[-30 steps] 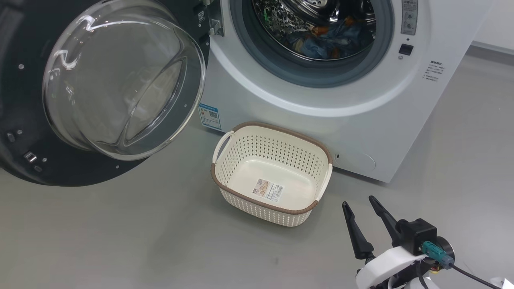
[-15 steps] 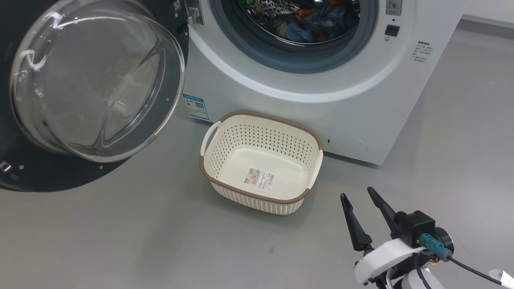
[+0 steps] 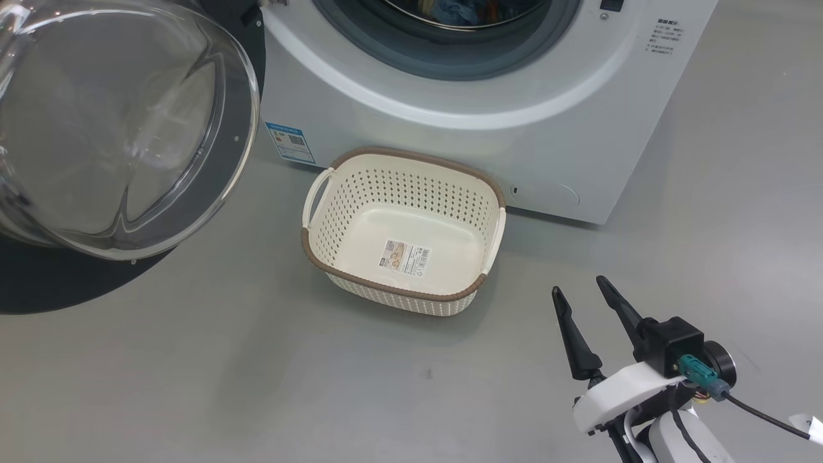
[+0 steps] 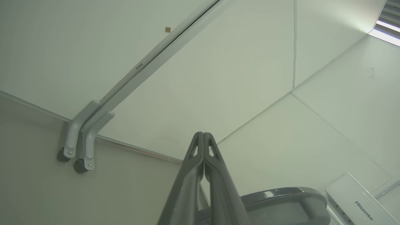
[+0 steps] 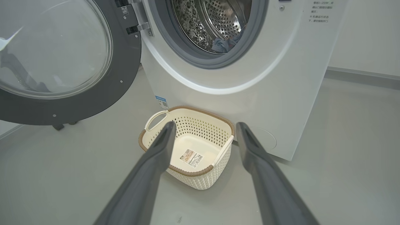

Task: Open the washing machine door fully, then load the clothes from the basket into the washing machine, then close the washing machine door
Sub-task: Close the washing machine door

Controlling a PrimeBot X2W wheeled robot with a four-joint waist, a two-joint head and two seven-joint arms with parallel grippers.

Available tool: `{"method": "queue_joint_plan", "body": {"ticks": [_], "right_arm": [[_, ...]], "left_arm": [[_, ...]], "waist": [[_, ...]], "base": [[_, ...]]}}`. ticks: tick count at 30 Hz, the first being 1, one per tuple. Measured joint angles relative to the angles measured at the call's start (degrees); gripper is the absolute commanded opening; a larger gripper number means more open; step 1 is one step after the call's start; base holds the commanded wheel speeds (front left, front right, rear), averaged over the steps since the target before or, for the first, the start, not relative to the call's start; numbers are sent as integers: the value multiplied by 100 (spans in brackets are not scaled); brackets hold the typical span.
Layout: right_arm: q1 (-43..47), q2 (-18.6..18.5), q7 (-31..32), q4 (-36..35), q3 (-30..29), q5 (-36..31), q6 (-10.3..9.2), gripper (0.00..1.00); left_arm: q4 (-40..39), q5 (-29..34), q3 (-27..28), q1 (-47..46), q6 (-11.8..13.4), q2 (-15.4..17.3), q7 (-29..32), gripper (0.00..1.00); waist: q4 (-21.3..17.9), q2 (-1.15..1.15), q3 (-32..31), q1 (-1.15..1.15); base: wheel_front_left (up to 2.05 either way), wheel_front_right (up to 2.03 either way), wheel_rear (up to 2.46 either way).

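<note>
Basket (image 3: 411,193): matt cream perforated plastic. Washing machine door (image 3: 116,128): glossy black rim, clear glass. Drum (image 5: 215,22): shiny perforated steel.

The washing machine door (image 5: 125,78), swung wide at the left, leaves the drum mouth (image 5: 212,28) unblocked. The basket (image 3: 398,301) stands just before the washing machine (image 3: 546,148); open floor (image 3: 257,386) lies nearer and right.

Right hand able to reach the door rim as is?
Doubtful. The right hand is open and empty, but the door hangs far to the left, with the basket between.
</note>
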Motion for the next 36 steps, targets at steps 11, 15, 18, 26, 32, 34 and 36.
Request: {"method": "queue_joint_plan", "body": {"ticks": [11,15,18,26,32,34,36], "right_arm": [[-116,-73,0,-27,-57,-56,-19,100],[-158,-120,0,-30,-63,-89,-52,100],[-214,-148,0,-31,-62,-96,-53,100],[-422,-180,4,-43,-22,-164,-52,100],[-486,-196,7,-40,-22,-187,-52,100],[-508,-197,7,-37,-20,-187,-52,100],[-532,-199,8,-35,-18,-191,-52,100]], "left_arm": [[882,-822,256,-545,0,197,803,0],[1069,-1067,261,-674,0,227,1091,0],[1222,-1187,270,-765,0,241,1270,0],[1546,-1547,421,-999,0,348,1607,0],[1730,-1820,446,-1185,0,344,1876,0],[1800,-1820,452,-1190,0,348,1915,0],[1849,-1860,458,-1201,0,348,2005,0]], "waist": [[-43,0,353,0],[-22,0,497,0],[-2,0,609,0],[18,0,886,0],[-22,0,1025,0],[-42,0,1062,0],[-62,0,1096,0]], "base": [[0,0,0],[0,0,0],[0,0,0],[0,0,0],[0,0,0],[0,0,0],[0,0,0]]}}
